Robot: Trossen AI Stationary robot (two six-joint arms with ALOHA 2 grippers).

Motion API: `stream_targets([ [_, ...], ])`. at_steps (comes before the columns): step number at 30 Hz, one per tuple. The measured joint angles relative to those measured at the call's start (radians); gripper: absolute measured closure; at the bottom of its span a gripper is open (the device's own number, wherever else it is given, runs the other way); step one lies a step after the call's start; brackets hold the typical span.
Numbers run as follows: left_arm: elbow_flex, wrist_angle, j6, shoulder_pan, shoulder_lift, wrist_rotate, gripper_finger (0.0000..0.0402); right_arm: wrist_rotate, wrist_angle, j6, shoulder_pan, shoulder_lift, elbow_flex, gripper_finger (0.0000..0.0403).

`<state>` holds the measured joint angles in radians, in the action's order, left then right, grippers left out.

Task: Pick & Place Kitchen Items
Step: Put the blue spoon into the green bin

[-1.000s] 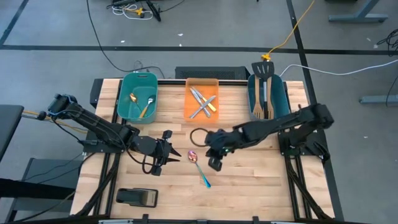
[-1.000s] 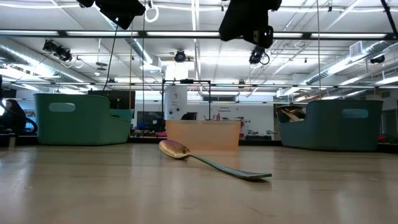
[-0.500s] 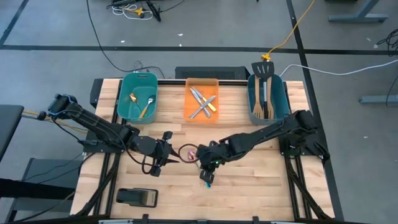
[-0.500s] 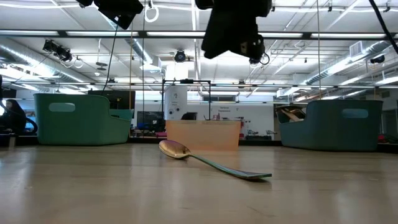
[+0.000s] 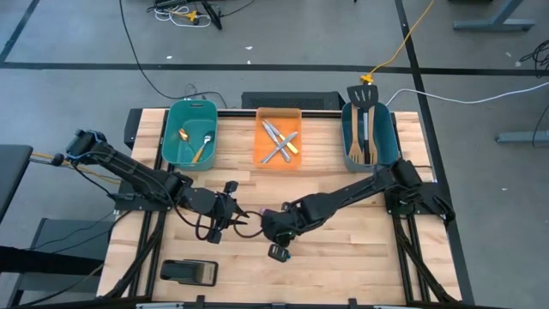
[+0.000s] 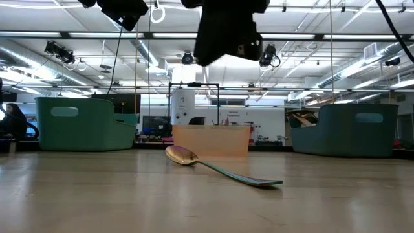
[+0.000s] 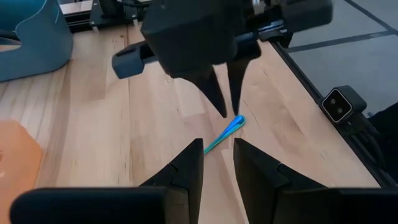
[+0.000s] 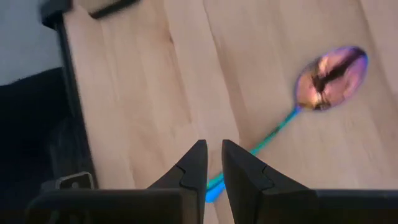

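Spoon (image 8: 292, 118) lies flat on bare table (image 5: 360, 240), centre. Right gripper (image 8: 211, 167) hovers directly over its blue handle end, fingers nearly together, long axis diagonal. Left gripper (image 7: 217, 163) beside, fingers slightly apart.

So the worktop (image 5: 343, 249) has three bins along its far edge: the middle bin (image 5: 279, 135) sits between the left bin (image 5: 190, 130) and the right bin (image 5: 371, 130). Knives and forks (image 5: 280, 142) lie crossed inside the middle bin, two spoons (image 5: 197, 146) are in the left bin, and the spatulas (image 5: 361, 129) stand in the right one, poking past its far rim. Nearer than the middle bin, mid-worktop, lies a loose spoon (image 6: 220, 167). The right tool (image 8: 210, 167) hangs right above its handle, the left tool (image 7: 217, 158) just left of it. A flat block (image 5: 189, 272) sits at the near edge, well left of the spoon.
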<state>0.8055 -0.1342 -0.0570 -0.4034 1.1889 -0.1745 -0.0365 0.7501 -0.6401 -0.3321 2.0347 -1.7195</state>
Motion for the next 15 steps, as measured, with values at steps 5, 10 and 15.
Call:
stream_targets([
  [5, 0.0, -0.006, -0.001, 0.0, 0.0, 0.0, 0.0307, 0.011, 0.042, -0.011, 0.001, 0.021, -0.001, 0.0344],
  [10, 0.0, -0.011, -0.001, 0.0, 0.0, 0.0, 0.0307, 0.028, 0.063, -0.014, 0.007, 0.033, -0.001, 0.0344],
  [15, 0.0, -0.022, -0.002, 0.0, -0.007, 0.0, 0.0307, 0.029, 0.079, -0.049, 0.016, 0.048, -0.001, 0.0344],
])
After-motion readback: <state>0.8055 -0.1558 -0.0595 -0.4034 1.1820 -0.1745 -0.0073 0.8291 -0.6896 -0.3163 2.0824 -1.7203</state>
